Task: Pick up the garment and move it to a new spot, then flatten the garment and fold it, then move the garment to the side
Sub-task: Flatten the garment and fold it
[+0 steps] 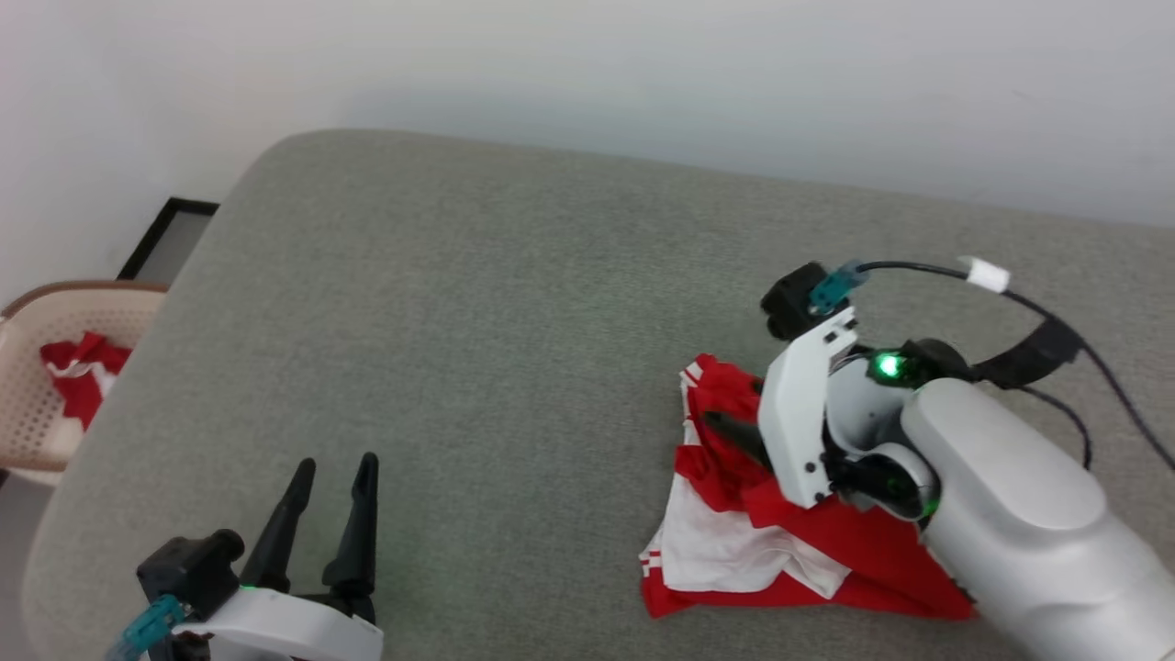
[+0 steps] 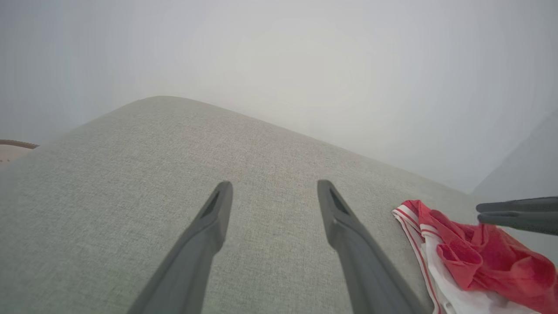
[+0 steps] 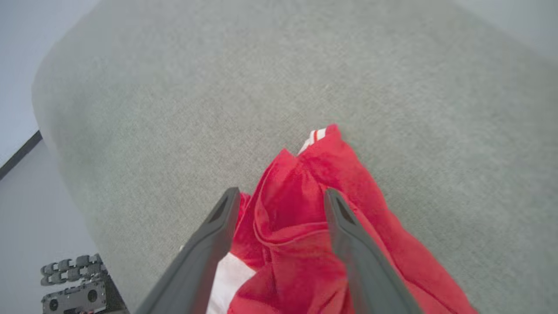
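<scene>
The garment point(image 1: 734, 542), red with white sleeves and striped trim, lies crumpled on the right part of the grey-green padded surface point(image 1: 514, 303). My right gripper point(image 1: 725, 430) is above its upper part. In the right wrist view that gripper point(image 3: 281, 194) is open, its two fingers seen either side of a raised red fold of the garment point(image 3: 301, 261). My left gripper point(image 1: 337, 461) stands open at the lower left, well apart from the garment, with nothing between its fingers point(image 2: 274, 185). The left wrist view shows the garment point(image 2: 479, 257) at the lower right.
A beige lattice basket point(image 1: 83, 286) holding a small red-and-white cloth heap point(image 1: 83, 376) stands off the surface's left edge. A black skirting strip runs along the foot of the wall behind it. The surface's rounded far-left corner point(image 1: 303, 147) meets a pale wall.
</scene>
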Available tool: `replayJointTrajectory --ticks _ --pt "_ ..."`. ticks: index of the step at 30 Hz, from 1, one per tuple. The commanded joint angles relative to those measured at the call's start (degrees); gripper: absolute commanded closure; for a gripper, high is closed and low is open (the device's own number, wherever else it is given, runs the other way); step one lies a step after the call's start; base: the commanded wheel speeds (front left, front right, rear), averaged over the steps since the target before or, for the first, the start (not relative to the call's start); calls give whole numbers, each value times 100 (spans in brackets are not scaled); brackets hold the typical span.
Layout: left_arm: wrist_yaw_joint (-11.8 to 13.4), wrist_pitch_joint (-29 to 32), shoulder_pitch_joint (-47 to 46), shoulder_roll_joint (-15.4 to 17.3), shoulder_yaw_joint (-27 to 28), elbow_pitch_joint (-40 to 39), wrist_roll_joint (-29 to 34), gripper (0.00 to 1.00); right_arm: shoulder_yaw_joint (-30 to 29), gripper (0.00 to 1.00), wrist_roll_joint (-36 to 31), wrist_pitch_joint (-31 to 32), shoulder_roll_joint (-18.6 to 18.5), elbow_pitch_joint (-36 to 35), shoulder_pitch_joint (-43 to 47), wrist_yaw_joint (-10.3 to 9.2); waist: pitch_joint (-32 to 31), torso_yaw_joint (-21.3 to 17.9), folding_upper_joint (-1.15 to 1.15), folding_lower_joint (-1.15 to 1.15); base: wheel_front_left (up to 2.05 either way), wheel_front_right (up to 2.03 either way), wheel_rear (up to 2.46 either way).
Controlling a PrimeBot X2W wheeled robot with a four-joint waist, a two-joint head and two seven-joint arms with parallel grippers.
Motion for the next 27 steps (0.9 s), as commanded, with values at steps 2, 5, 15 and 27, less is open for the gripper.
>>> replayJointTrajectory --ticks 2,5,15,27 --pt "15 6 73 30 27 -45 65 0 71 0 50 -244 -208 -188 -44 -10 -41 -197 0 0 0 0 0" --pt "45 6 117 74 63 -80 85 0 121 0 112 -661 -472 -444 58 -10 -71 -377 0 0 0 0 0" --pt "111 7 321 219 168 -213 130 0 -125 0 79 -2362 -1249 -835 558 -10 -174 -989 0 0 0 0 0" --pt "135 6 597 284 494 -407 173 0 -917 0 -138 -4021 -1770 -602 1434 -10 -341 -1304 0 0 0 0 0"
